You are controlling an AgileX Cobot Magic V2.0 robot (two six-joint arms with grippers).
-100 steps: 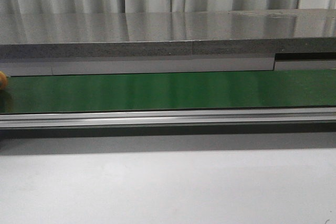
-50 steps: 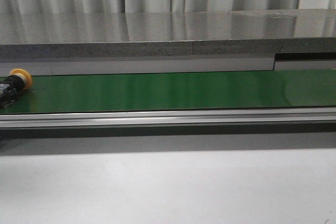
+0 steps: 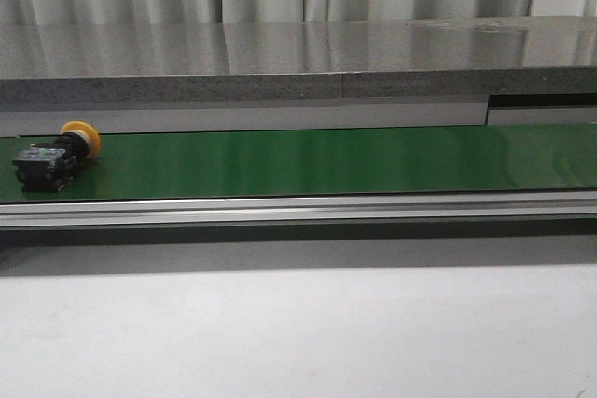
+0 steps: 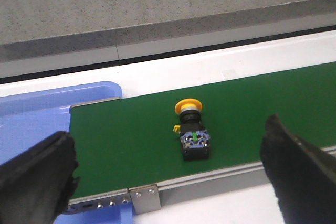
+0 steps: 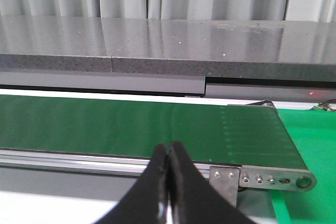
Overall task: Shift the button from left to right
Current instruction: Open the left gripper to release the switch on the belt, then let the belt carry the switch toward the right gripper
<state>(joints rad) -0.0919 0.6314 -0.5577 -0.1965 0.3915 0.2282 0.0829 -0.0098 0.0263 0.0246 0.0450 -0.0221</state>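
Grey curtains hang behind a green belt (image 3: 326, 160), and the button (image 3: 58, 156) lies on its side at the belt's left end, yellow cap toward the far edge, black body toward the near rail. The left gripper (image 4: 173, 171) hangs spread wide, still short of it, fingers well apart on either side, while the right gripper (image 5: 169, 153) waits pressed together and empty near the belt's right end. A good pick probably means reaching forward and down and closing across the blocky body, not the round cap.
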